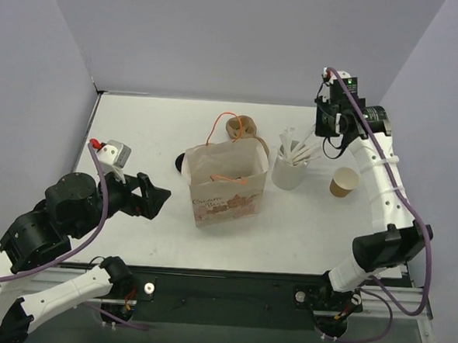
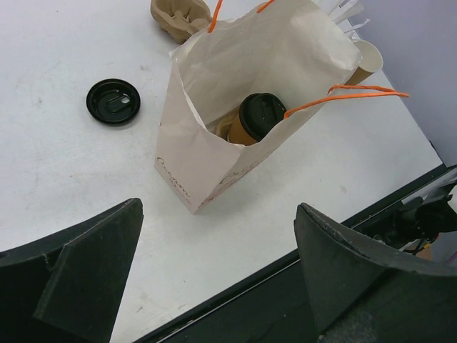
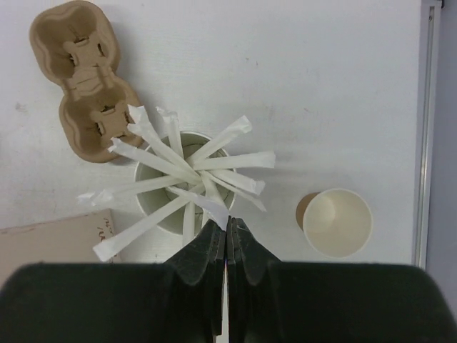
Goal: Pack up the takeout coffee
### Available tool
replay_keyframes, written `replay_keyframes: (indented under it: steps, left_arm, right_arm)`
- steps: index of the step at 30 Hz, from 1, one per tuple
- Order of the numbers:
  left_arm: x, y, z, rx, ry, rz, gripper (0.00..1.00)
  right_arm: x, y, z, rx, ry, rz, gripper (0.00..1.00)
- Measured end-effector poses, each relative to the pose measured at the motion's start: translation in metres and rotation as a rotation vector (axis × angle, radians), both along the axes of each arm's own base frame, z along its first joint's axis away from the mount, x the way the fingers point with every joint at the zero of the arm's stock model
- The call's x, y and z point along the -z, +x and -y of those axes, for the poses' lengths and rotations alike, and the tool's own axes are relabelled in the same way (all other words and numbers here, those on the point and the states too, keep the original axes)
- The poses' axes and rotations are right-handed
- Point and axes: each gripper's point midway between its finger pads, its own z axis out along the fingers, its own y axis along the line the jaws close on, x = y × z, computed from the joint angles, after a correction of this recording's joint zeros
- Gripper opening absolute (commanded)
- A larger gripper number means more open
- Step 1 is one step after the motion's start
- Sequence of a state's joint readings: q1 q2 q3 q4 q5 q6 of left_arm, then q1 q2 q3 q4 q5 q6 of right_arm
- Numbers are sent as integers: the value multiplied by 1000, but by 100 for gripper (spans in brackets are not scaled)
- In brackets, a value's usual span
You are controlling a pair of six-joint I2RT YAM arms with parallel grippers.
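The takeout coffee [image 3: 335,223], a small kraft-brown cup with a white empty inside, stands upright on the table [image 1: 343,182], right of the white cup [image 3: 153,207] of white sticks. My right gripper [image 3: 227,225] hangs over that white cup's near rim, shut with the end of one white stick [image 3: 214,209] pinched at its fingertips. The paper bag [image 1: 227,183] with orange handles stands open mid-table; a brown cup with a black lid [image 2: 258,118] sits inside it. My left gripper [image 2: 218,207] is open and holds nothing, high over the table to the bag's left [image 1: 159,196].
A brown two-hole cup carrier [image 1: 242,128] lies behind the bag, touching the white cup's far left side [image 3: 86,78]. A loose black lid [image 2: 113,101] lies on the table left of the bag. The table's black front edge [image 2: 343,236] runs under the left gripper.
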State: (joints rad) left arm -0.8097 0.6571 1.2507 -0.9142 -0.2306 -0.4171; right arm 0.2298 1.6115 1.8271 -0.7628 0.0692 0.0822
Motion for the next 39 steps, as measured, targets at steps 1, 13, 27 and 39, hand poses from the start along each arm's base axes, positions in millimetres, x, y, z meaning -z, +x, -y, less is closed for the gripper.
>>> replay_keyframes:
  steps: [1,13,27,39]
  left_arm:
    - [0,1,1,2,5,3,97]
    - [7,22,19,35,102,25,97]
    - [6,35,29,59,153,65,97]
    - [-5,29,15,28,128,113,97]
  right_arm:
    - [-10,-6,1,-9,3,19,0]
    - [-150,-92,2,-122,85,389,0]
    - [-203,-147,-58,-421,201,514,0]
    - [-160,-109,-160,-649,124,424,0]
